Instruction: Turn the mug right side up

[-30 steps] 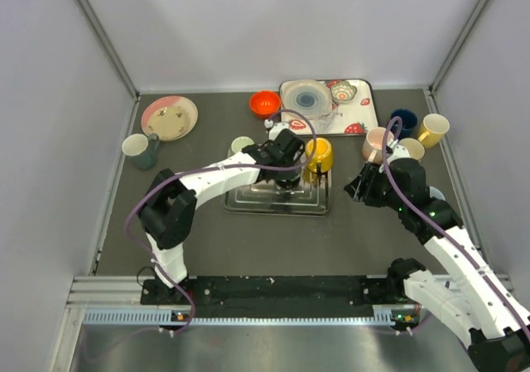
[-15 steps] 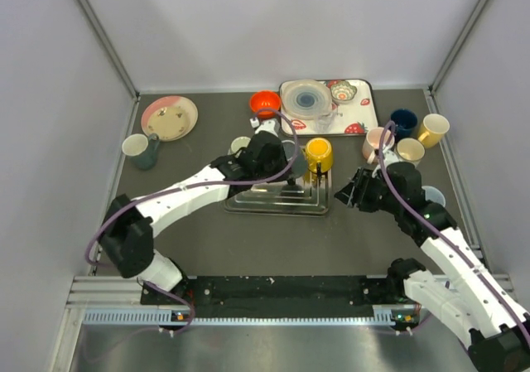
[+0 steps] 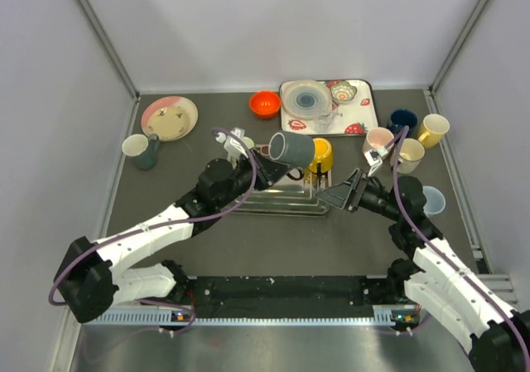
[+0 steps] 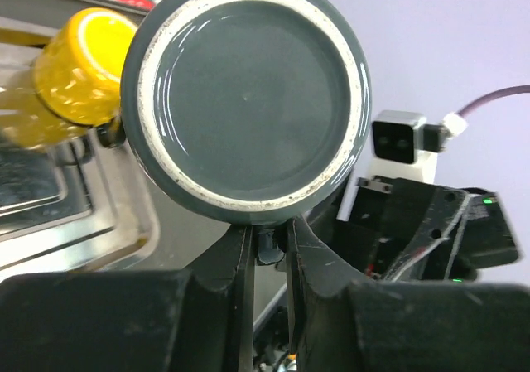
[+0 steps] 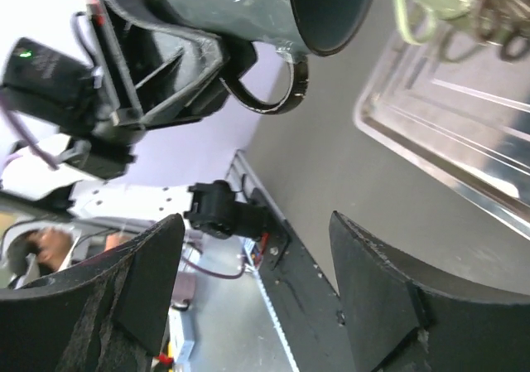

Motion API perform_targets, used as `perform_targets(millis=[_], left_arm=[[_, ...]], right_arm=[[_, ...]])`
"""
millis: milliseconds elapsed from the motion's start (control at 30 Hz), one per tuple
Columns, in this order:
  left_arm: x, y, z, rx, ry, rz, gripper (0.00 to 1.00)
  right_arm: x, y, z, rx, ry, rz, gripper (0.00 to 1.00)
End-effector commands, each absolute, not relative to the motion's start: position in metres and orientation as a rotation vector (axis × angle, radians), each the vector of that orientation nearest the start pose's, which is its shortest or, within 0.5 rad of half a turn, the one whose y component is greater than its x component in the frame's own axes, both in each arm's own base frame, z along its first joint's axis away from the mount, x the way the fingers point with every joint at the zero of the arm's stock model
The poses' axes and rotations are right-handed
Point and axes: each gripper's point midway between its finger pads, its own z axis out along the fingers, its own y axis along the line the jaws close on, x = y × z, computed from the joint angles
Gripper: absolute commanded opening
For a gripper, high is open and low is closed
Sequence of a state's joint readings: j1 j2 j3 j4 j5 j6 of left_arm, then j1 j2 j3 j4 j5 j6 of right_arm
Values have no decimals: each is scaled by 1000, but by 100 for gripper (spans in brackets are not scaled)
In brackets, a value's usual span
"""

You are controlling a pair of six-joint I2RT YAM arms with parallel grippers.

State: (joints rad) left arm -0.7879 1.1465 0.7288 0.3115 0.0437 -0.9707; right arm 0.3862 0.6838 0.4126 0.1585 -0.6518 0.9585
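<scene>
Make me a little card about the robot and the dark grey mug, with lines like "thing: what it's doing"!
dark grey ceramic mug: up in the air, tipped on its side, not upright yet
left gripper: shut on the mug, whose flat bottom faces this wrist camera
right gripper: open, holding nothing, pointing towards the mug
yellow mug: on the metal drying rack, just beside the grey one

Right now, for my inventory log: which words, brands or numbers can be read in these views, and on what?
None can be read.
The grey mug in the left gripper bears white marks, cropped and unreadable.
The strawberry tray shows pictures, no words.
</scene>
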Motion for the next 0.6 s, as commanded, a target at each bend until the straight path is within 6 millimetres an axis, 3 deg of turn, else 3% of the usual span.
perform_targets(millis=[0,67,100,400,567], left_arm=[[236,-308,354,-148,1472,-1655,0],[229,-308,362,-146,1432,-1723,0],[227,-308,364,-143,1420,-1740,0],[212,-313,362,-88,1417,-1827,0],[210,-313,361,-71,1425,-1831,0]], right_arm=[[168,234,282,-149,1651,1773,74],[164,234,293,-156,1588,1843,76],[168,236,287,-133,1604,1860,76],[171,243,313,-170,1492,2041,79],[179,250,313,-170,1509,2063,79]])
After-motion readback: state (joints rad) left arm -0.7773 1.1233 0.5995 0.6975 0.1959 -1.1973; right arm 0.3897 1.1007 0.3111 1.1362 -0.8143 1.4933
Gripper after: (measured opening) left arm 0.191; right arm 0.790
